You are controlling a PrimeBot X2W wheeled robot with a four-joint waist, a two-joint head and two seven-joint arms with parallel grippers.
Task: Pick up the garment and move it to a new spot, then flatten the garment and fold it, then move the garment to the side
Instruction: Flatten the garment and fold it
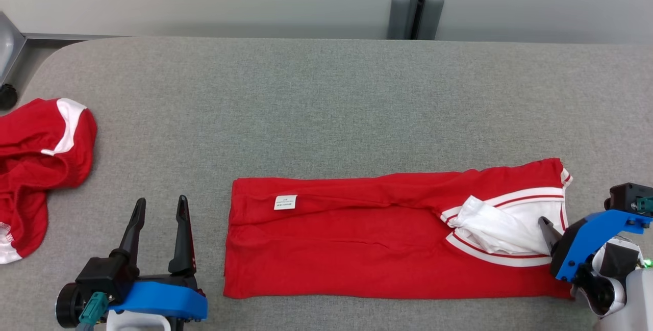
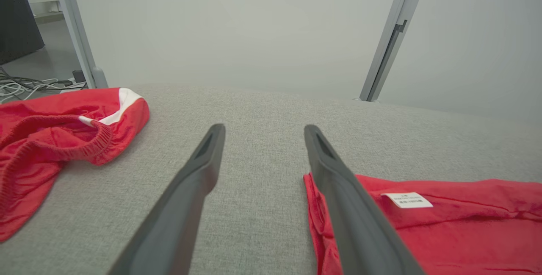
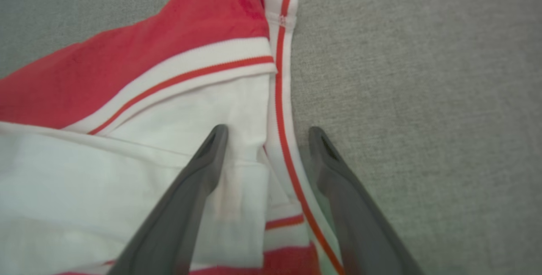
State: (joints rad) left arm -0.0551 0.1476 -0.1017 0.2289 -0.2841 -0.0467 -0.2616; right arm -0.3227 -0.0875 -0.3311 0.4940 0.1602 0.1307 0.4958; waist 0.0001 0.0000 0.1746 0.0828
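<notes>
The garment point(image 1: 357, 239) is a red shirt with white, red-striped trim, folded into a long band across the near half of the grey table point(image 1: 326, 91). A white label shows near its left end, and white fabric is bunched at its right end. My left gripper point(image 1: 161, 200) stands open just left of the garment's left edge, its fingers apart over bare table in the left wrist view point(image 2: 263, 130). At the right end my right gripper point(image 1: 548, 229) is open; its fingers straddle the garment's point(image 3: 127, 67) striped white edge point(image 3: 267, 130), one over white cloth, one over the table.
A second red and white piece of clothing point(image 1: 41, 157) lies crumpled at the table's left edge, and it also shows in the left wrist view point(image 2: 55, 139). A grey post point(image 1: 416, 9) stands behind the table's far edge. Beyond the far edge is a pale wall.
</notes>
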